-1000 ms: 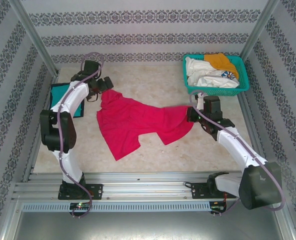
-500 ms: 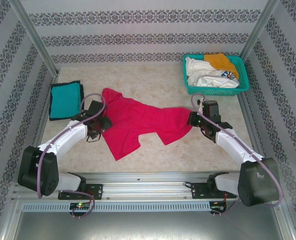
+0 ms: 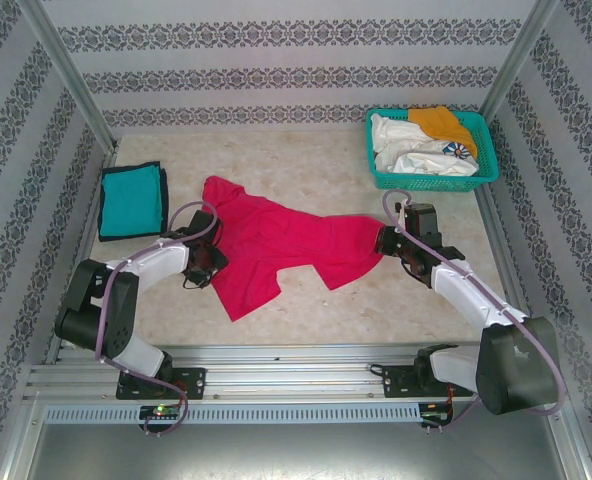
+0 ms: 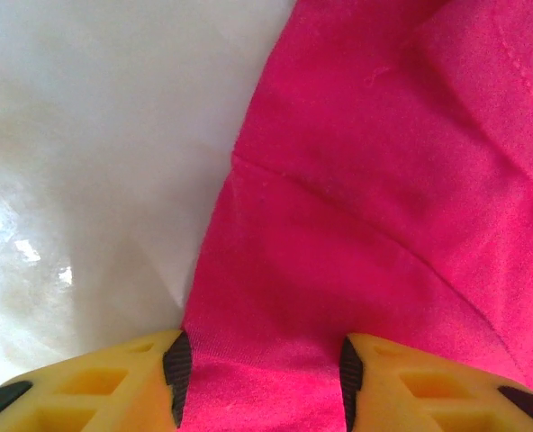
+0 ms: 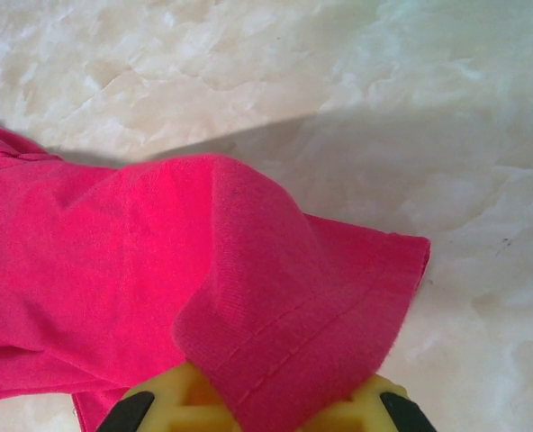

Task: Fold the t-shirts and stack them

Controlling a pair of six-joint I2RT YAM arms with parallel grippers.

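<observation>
Pink shirt lies crumpled in the middle of the table; right gripper is clamped on its right hem, left gripper half-spread astride its left edge. Seat the cloth deep between the pads before pinching, then stretch evenly. A second ago the left arm was up by the teal shirt, jaws wide.

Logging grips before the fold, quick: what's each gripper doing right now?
Left gripper: open, one finger on each side of the pink t-shirt edge.
Right gripper: shut on the pink t-shirt.
</observation>
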